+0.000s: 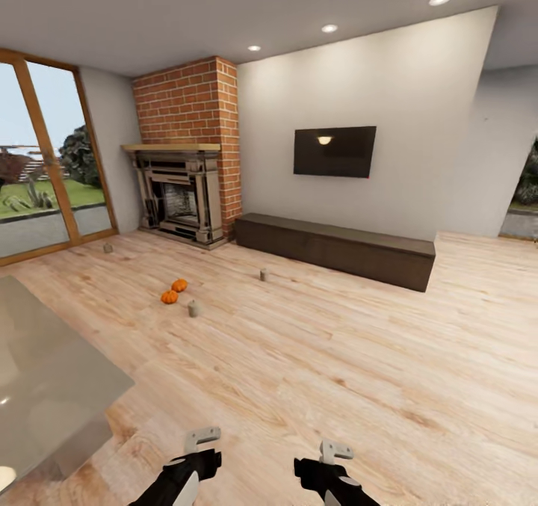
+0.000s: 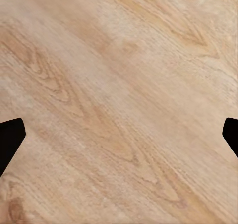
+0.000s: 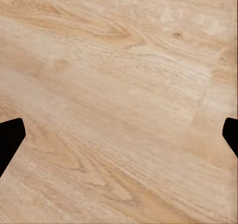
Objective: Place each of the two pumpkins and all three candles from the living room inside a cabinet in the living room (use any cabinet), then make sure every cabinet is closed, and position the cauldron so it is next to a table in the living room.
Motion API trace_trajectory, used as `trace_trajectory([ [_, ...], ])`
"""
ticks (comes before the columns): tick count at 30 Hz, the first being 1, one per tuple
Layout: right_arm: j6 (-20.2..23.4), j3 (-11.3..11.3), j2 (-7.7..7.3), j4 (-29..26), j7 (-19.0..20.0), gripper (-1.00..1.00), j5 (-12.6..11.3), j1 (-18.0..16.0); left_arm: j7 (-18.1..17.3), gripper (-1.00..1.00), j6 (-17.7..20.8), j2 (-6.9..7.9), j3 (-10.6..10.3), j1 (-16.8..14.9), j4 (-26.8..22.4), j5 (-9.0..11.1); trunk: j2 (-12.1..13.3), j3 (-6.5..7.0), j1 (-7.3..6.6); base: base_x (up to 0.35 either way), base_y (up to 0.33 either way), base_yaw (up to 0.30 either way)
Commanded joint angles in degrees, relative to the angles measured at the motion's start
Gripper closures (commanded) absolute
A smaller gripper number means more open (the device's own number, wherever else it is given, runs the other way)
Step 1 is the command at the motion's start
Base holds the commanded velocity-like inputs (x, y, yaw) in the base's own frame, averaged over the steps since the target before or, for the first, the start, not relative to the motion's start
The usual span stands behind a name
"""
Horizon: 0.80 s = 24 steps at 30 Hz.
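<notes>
Setting: living room with wood floor (image 1: 314, 356), brick fireplace (image 1: 183, 192), wall television (image 1: 334, 151).
Left gripper (image 1: 202, 439): held low over bare floor, spread wide with nothing between the fingertips, as judged from the left wrist view.
Right gripper (image 1: 336, 451): likewise low, spread wide and empty.
Pumpkins (image 1: 174, 291): side by side on the floor, touching or nearly so, well ahead of both grippers and off to the robot's left.
Candles: three small grey stubs on the floor, nearest (image 1: 193, 309) just beside the pumpkins, second (image 1: 263, 274) nearer the cabinet, third (image 1: 107, 248) by the window.
Cabinet (image 1: 336, 248): long axis along the far wall under the television, fronts apparently closed.
Nearer arm: left, judged by the pumpkins' leftward offset.
Step in hand: approach, judged; nothing yet within reach.
Cauldron: unplaced.
</notes>
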Motion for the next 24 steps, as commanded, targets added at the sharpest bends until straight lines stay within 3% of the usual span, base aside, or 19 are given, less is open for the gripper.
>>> trace_trajectory([
  [1, -0.3, 0.4, 0.02, 0.0, -0.3, -1.0, -0.5, 0.0, 0.8, -1.0, 0.2, 0.04, -0.2, 0.0, -0.2, 0.6, 0.0, -0.08, -0.01, 0.0, 0.0, -0.255],
  [10, -1.2, 0.5, 0.11, 0.0, -0.2, -1.0, -2.5, 0.0, 0.9, -1.0, -0.4, 0.1, 0.1, 0.0, -0.4, 0.4, 0.0, -0.26, -0.01, 0.0, 0.0, -0.255],
  [24, -1.2, 0.5, 0.11, 0.0, -0.2, -1.0, -2.7, 0.0, 0.6, -1.0, -2.1, 0.13, -0.1, 0.0, -0.1, 0.3, 0.0, -0.31, -0.01, 0.0, 0.0, -0.255],
])
